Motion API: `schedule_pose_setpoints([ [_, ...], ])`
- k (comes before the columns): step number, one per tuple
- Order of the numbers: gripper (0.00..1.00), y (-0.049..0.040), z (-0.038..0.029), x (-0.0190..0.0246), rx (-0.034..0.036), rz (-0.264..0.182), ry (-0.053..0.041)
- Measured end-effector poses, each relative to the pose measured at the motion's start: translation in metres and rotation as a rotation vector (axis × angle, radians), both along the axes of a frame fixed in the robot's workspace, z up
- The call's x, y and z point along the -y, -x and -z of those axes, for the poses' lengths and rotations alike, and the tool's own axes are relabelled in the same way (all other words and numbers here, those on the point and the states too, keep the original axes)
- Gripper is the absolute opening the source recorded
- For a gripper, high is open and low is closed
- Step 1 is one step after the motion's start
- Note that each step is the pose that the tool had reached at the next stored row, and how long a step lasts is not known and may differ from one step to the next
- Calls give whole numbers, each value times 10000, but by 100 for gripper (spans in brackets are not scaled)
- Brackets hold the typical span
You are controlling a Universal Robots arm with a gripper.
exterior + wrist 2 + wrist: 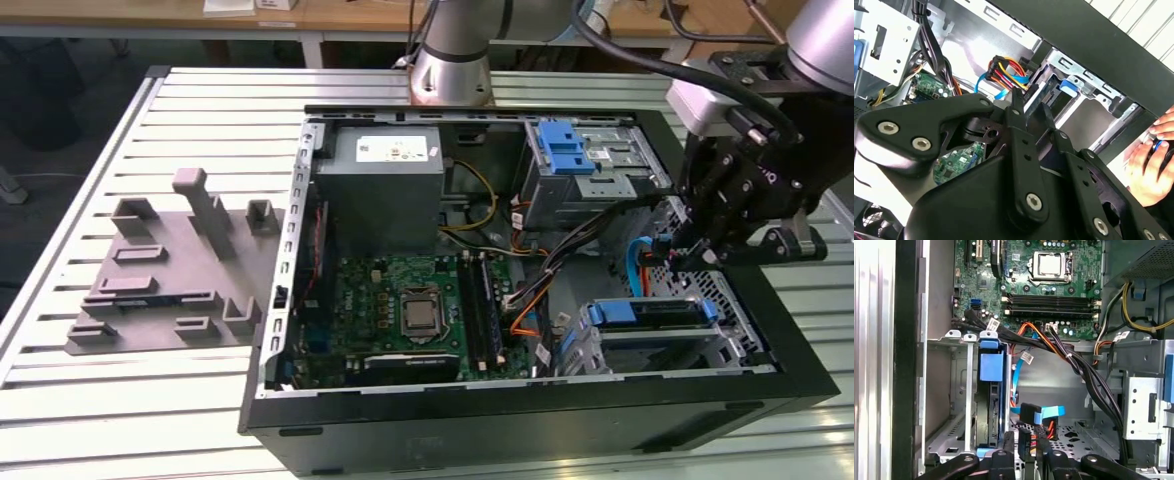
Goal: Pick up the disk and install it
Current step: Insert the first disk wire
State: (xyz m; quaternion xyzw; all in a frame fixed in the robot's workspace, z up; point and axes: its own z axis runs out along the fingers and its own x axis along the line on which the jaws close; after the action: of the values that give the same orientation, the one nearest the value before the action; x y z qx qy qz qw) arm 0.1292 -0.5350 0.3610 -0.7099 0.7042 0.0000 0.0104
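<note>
While at rim height of the open case, jaws near the caged disk

No legible text, white sticker on power supply unreadable

Arm: silver-grey tubular column, with a grey rounded joint cap at the wrist end. A thick black cable loops across to a pale grey wrist block. Gripper: matte black, built of flat round-ended linkage bars (scissor-like hinges). In the second wrist view, silver round-head screws sit at the pivots.
</note>
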Motion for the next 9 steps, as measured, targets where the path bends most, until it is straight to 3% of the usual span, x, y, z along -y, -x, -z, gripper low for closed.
schedule_pose_setpoints([
  [9, 31, 0, 67, -12, 1, 14, 0],
])
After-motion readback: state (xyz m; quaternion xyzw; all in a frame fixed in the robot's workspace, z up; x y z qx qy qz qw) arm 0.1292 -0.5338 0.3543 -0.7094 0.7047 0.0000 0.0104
